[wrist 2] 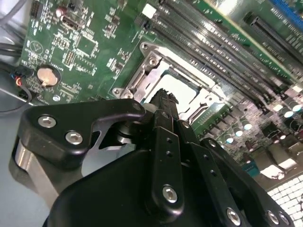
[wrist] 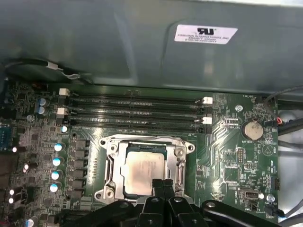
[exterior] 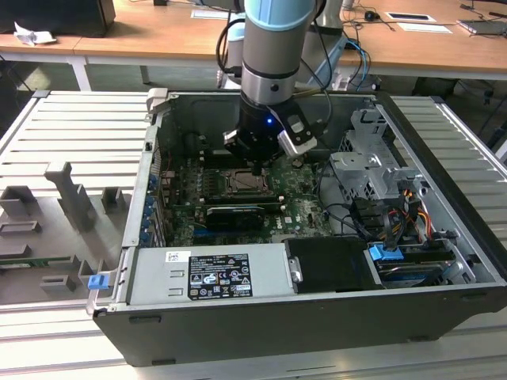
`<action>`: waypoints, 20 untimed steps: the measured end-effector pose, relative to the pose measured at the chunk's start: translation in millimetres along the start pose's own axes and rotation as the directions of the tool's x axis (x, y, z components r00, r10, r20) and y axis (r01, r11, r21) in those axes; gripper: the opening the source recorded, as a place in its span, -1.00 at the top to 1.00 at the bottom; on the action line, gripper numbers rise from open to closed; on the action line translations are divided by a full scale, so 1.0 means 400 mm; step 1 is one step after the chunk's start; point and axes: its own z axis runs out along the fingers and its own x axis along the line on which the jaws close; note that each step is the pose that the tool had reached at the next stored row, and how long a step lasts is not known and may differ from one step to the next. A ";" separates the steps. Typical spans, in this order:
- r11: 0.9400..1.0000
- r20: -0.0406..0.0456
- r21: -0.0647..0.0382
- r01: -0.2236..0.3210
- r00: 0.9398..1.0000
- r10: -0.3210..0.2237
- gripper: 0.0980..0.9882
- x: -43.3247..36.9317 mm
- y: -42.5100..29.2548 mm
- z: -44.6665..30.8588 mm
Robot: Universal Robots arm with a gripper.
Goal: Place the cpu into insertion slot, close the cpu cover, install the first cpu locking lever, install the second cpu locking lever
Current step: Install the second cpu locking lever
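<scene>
Memory slots (wrist: 135,111) just beside covered cpu (wrist: 144,168)

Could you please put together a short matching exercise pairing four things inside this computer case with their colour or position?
Things:
1. cpu
2. cpu cover
3. gripper
4. coin cell battery

Descriptions:
A. black, fingertips at the chip's edge
B. round, silvery, on the green board beside the socket
C. pale silvery square lying in the socket
D. metal frame around the chip

Pairs: 1-C, 2-D, 3-A, 4-B

Even overhead light; wrist close-ups blur softly
</scene>
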 end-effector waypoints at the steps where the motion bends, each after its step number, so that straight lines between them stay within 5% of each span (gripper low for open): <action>1: 1.000 0.000 0.000 0.000 1.000 0.000 0.98 0.001 -0.007 -0.001; 6: 1.000 0.000 -0.004 0.000 1.000 0.000 0.98 0.003 -0.042 -0.005; 8: 1.000 0.001 -0.022 0.000 1.000 0.000 0.98 0.004 -0.060 -0.006; 11: 0.999 0.002 -0.037 0.000 1.000 0.000 0.98 0.006 -0.093 -0.009; 14: 0.995 0.005 -0.099 0.002 1.000 -0.001 0.98 0.018 -0.104 -0.009; 20: 0.995 0.005 -0.103 0.003 1.000 -0.002 0.98 0.046 -0.120 -0.010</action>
